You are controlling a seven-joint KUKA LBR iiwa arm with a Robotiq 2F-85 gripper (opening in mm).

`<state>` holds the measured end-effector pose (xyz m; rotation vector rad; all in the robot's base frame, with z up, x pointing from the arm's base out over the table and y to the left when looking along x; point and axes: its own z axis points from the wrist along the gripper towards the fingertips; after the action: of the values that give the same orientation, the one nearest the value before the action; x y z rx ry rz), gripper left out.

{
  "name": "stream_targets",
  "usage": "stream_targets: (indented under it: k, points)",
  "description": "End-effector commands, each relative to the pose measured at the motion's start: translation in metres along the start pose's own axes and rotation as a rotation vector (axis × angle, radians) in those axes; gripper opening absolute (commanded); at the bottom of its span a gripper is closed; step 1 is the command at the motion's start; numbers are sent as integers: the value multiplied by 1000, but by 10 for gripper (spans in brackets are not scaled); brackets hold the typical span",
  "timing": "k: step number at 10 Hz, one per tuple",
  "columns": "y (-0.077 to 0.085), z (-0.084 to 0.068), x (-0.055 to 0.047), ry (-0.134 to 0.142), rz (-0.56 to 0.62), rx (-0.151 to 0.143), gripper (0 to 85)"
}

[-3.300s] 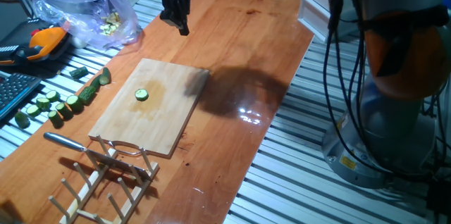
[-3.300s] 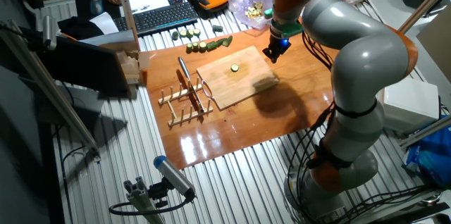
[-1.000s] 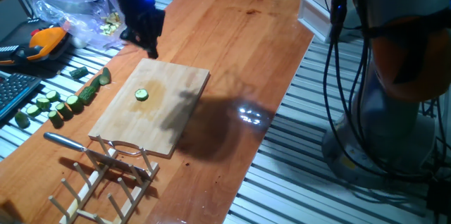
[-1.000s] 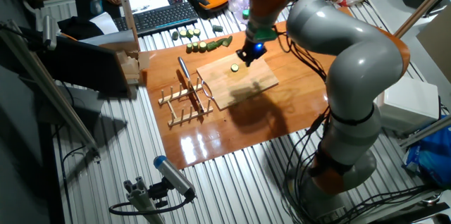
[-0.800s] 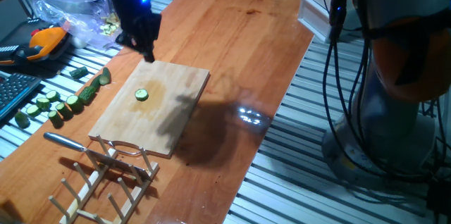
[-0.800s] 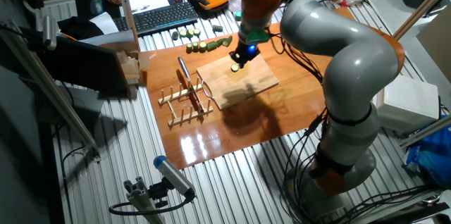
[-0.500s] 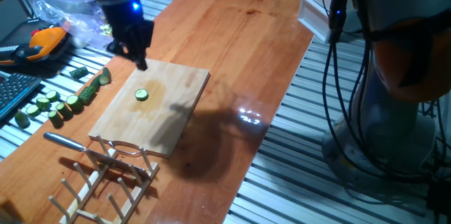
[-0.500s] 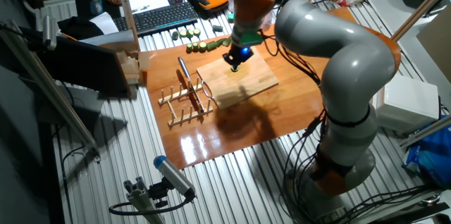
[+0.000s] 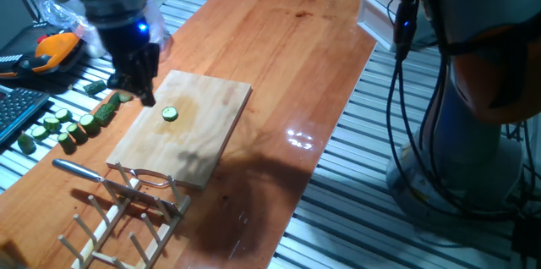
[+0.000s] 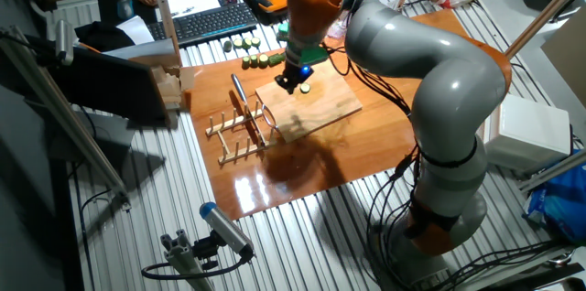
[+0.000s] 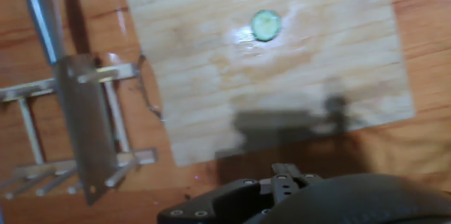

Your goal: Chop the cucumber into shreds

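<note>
The cucumber [image 9: 170, 114] is one small round slice with a dark green rim, lying on the wooden board [image 9: 199, 146]. It also shows in the other fixed view [image 10: 304, 89] and near the top of the hand view [image 11: 266, 25]. My gripper [image 9: 146, 96] hangs high above the board, a little left of the slice. Its dark fingers look pressed together and hold nothing. In the other fixed view the gripper [image 10: 291, 80] is beside the slice. No shreds are in view. The hand view shows the hand's dark fingers at the bottom edge.
A knife [image 9: 83, 170] rests on a wooden rack [image 9: 127, 218] in front of the board; it also shows in the hand view [image 11: 81, 122]. Several thick cucumber chunks [image 9: 68, 125] lie left of the board. A plastic bag [image 9: 63, 7] and an orange tool [image 9: 51, 51] sit behind.
The arm has swept left across the table, from beyond the board's far right corner to above the board. The slice, knife and board have not moved.
</note>
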<state>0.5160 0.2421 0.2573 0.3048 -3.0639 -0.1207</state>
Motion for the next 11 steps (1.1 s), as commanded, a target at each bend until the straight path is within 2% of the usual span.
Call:
stream_targets:
  k: [1,3,4,5,6,7,9,11]
  points:
    - [0,0,0,7,-10,-3,0]
    - [0,0,0,15,31,-27,0]
    - [0,0,0,14,45,2,0]
    - [21,1,-6,12,85,1,0]
    - [35,6,-9,2,113,6,0]
    - [45,14,-10,-13,130,13,0]
    - [59,21,-16,-11,156,14,0]
    - [75,30,-19,-35,198,30,0]
